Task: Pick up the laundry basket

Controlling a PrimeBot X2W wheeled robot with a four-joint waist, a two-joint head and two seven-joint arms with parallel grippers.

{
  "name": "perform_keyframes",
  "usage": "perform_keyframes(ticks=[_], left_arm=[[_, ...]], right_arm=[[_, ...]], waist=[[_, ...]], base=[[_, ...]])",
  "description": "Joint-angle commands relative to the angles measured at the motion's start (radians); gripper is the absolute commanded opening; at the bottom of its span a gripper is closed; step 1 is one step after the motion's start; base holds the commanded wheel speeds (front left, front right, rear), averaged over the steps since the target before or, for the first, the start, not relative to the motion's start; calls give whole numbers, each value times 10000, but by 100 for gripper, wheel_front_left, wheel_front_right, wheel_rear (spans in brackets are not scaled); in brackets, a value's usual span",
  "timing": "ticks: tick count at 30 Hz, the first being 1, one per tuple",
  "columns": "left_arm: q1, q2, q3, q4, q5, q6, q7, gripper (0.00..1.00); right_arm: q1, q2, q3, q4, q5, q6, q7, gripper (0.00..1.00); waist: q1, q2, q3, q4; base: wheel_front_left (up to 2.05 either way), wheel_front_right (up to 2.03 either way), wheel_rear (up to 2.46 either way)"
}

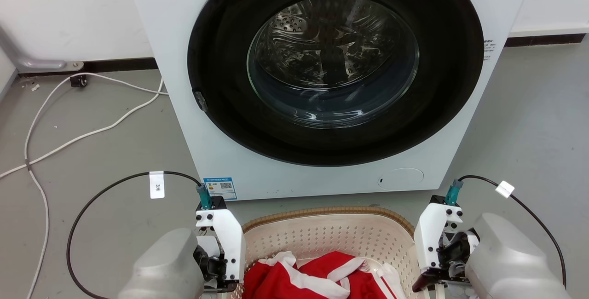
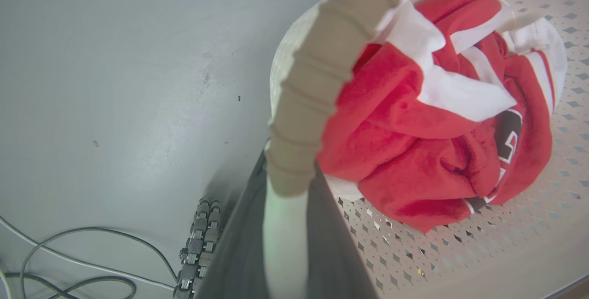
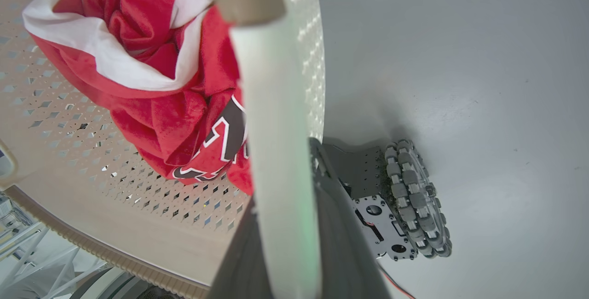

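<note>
The laundry basket (image 1: 331,237), cream with perforated walls and a brown braided rim, sits at the bottom of the head view, just in front of the washing machine. A red and white garment (image 1: 317,280) lies bunched inside it. My left gripper (image 2: 287,207) is shut on the basket's left side handle (image 2: 317,83), with a dark finger on each side of it. My right gripper (image 3: 285,216) is likewise shut on the right side handle (image 3: 271,106). Whether the basket's base touches the floor I cannot tell.
The white washing machine (image 1: 184,106) with its round black door (image 1: 336,66) shut stands directly ahead. White cables (image 1: 69,138) trail over the grey floor at the left. My base's roller wheels (image 3: 414,198) sit just outside the basket's sides.
</note>
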Motion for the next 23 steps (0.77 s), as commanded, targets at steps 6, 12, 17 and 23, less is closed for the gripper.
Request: perform_keyframes(ticks=[6, 12, 17, 23], left_arm=[[-96, -359, -58, -112, -163, -135, -100, 0], [-122, -360, -90, -106, -210, -135, -155, 0], [-143, -364, -127, -106, -238, -135, -208, 0], [-164, -367, -172, -106, -268, -136, -294, 0]], right_arm=[[65, 348, -86, -86, 91, 28, -18, 0], [65, 358, -66, -86, 122, 30, 3, 0], [48, 366, -58, -86, 185, 30, 1, 0], [48, 374, -7, -86, 228, 30, -11, 0]], waist=[[-1, -1, 15, 20], [-1, -1, 30, 28], [-1, -1, 52, 27], [-1, -1, 76, 39]], base=[[0, 0, 0], [0, 0, 0], [0, 0, 0], [0, 0, 0]])
